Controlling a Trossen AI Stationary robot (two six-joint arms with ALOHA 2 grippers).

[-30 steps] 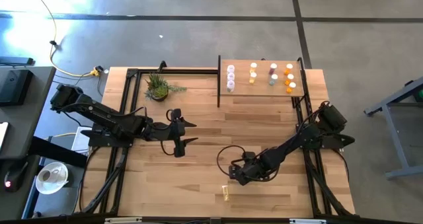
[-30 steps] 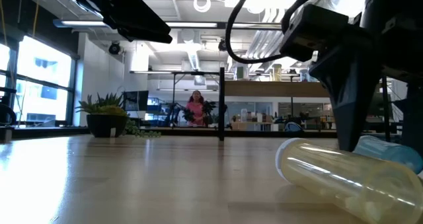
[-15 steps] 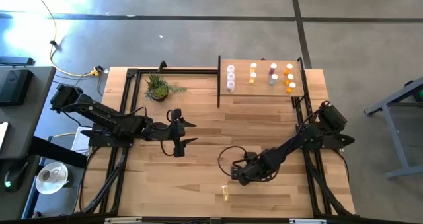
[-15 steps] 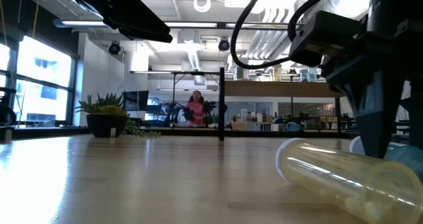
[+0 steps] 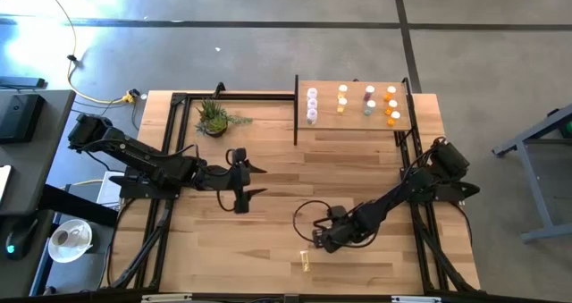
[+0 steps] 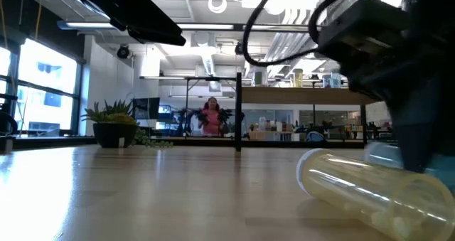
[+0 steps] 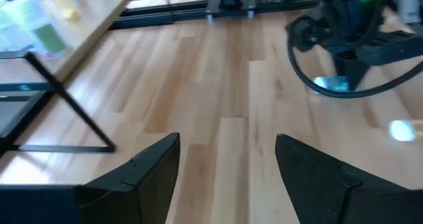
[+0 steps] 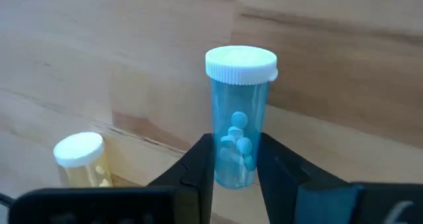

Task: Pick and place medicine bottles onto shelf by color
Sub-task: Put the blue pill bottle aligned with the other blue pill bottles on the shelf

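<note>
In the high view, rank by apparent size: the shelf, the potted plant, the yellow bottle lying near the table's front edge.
1. The shelf, clearly the largest.
2. The potted plant.
3. The yellow bottle, a tiny speck just in front of the right gripper.

The camera looks straight down, so nearness hardly skews this order.

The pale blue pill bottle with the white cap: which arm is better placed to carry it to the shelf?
Right. Its gripper already clamps the pale blue pill bottle; the left gripper hangs open, away from it.
</note>
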